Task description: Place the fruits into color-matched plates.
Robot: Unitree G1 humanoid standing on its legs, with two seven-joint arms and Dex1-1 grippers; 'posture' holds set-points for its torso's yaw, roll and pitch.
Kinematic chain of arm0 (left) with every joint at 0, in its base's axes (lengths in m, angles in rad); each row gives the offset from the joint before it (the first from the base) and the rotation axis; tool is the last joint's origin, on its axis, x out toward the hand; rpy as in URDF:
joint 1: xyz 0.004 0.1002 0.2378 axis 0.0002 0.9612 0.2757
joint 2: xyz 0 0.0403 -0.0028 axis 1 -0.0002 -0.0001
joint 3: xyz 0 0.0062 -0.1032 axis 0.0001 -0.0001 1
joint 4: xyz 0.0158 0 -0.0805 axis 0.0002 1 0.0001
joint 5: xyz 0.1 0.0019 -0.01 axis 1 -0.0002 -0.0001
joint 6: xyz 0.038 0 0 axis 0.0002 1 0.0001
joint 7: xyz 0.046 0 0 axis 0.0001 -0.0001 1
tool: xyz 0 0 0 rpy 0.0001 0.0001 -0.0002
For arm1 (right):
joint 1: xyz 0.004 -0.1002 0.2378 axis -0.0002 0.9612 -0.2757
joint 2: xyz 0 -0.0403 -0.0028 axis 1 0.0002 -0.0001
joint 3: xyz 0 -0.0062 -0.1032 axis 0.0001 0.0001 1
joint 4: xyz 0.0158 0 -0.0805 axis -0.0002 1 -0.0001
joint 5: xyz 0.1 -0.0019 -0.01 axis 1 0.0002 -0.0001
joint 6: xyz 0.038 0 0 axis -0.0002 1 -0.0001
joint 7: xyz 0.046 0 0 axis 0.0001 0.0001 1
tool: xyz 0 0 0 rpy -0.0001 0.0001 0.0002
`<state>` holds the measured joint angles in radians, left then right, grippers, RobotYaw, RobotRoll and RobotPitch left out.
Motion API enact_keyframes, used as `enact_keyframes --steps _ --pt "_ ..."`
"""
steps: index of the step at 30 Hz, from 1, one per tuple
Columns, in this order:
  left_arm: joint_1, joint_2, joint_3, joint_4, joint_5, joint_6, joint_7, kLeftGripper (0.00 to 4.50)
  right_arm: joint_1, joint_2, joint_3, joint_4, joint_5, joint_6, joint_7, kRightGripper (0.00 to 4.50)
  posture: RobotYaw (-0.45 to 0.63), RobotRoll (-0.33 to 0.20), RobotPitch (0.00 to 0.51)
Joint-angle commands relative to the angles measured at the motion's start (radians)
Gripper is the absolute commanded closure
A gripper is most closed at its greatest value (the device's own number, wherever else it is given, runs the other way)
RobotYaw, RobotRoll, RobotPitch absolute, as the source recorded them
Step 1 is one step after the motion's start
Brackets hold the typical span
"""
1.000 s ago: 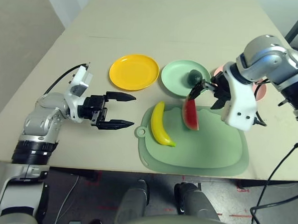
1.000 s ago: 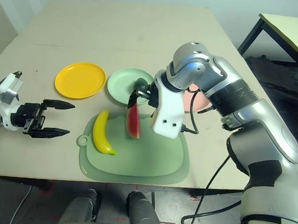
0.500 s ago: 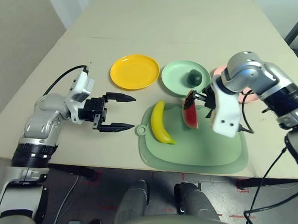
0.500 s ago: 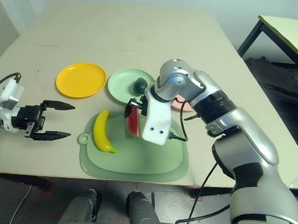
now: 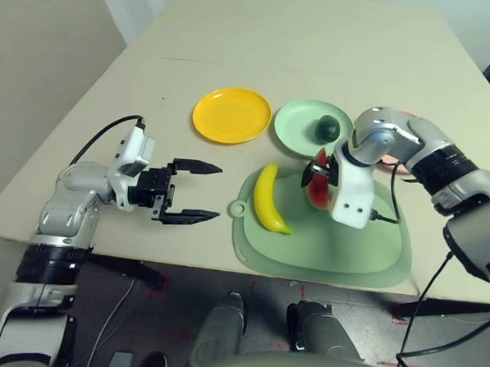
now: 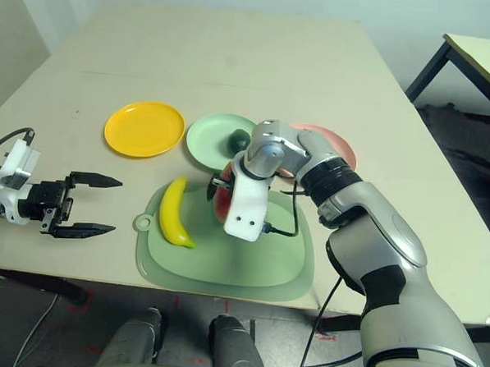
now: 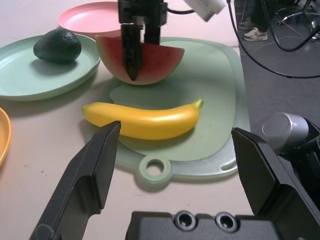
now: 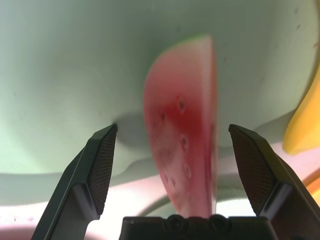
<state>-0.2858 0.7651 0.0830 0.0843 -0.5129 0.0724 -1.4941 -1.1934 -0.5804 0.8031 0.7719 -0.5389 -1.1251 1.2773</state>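
Red watermelon wedge (image 7: 140,59) stands on its green rind on the mint mat (image 5: 365,251), between the wide-open fingers of the right tool (image 8: 162,150) — not gripped. Yellow banana (image 5: 269,201) lies beside it, green tip toward the robot. Left tool (image 5: 197,193) hovers open, empty. No readable writing.

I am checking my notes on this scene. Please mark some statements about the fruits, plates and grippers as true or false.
1. The avocado lies in the green plate. True.
2. The banana lies in the yellow plate. False: it lies on the green mat; the yellow plate is empty.
3. The right gripper is open, its fingers on either side of the watermelon wedge. True.
4. The left gripper holds the banana. False: it is open and apart from it.
5. The pink plate holds the watermelon wedge. False: the wedge stands on the mat.
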Motion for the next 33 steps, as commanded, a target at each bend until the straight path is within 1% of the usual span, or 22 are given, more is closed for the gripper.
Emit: enact_keyframes --steps 1,2,4,6,9,10,13,16,19,23,27,33 --pt "0.015 0.011 0.012 -0.015 -0.004 0.004 0.005 0.0 0.008 0.015 0.017 0.045 -0.061 -0.006 -0.045 0.04 0.11 0.0 0.136" --pt "0.014 0.011 0.011 -0.014 -0.004 0.003 0.006 0.0 0.007 0.017 0.016 0.052 -0.067 -0.003 -0.052 0.04 0.11 0.0 0.136" --pt "0.008 0.009 0.008 -0.008 -0.002 0.0 0.006 0.0 0.004 0.021 0.014 0.064 -0.074 0.0 -0.061 0.43 0.11 0.0 0.136" --pt "0.001 0.007 0.005 0.001 0.001 -0.004 0.004 0.0 0.002 0.025 0.011 0.067 -0.066 0.002 -0.056 0.99 0.1 0.0 0.136" --pt "-0.014 0.003 -0.002 0.02 0.007 -0.011 0.0 0.0 0.001 0.021 0.004 0.06 -0.034 0.007 -0.032 2.09 0.09 0.0 0.136" --pt "-0.019 0.002 -0.004 0.025 0.008 -0.012 -0.002 0.0 -0.001 0.018 0.002 0.058 -0.026 0.007 -0.026 2.36 0.09 0.0 0.136" --pt "-0.032 -0.004 -0.012 0.037 0.012 -0.017 -0.008 0.0 -0.012 -0.005 -0.007 0.057 -0.001 0.006 0.0 2.4 0.07 0.0 0.133" --pt "-0.044 -0.008 -0.017 0.05 0.015 -0.021 -0.011 0.0 -0.026 -0.036 -0.019 0.049 0.05 0.015 0.047 2.4 0.06 0.0 0.132" --pt "-0.056 -0.013 -0.021 0.07 0.019 -0.029 -0.013 0.0 -0.062 -0.069 -0.041 0.06 0.094 0.035 0.09 2.4 0.04 0.0 0.126" --pt "-0.072 -0.022 -0.021 0.092 0.021 -0.03 -0.009 0.0 -0.115 -0.11 -0.066 0.113 0.089 0.054 0.106 2.4 0.03 0.0 0.122" --pt "-0.085 -0.03 -0.026 0.109 0.026 -0.033 -0.007 0.0 -0.163 -0.138 -0.066 0.203 0.012 0.057 0.055 2.4 0.02 0.0 0.12" --pt "-0.118 -0.065 -0.022 0.135 0.055 -0.043 0.065 0.0 -0.201 -0.141 0.005 0.38 -0.229 0.136 -0.186 2.4 0.02 0.0 0.125"
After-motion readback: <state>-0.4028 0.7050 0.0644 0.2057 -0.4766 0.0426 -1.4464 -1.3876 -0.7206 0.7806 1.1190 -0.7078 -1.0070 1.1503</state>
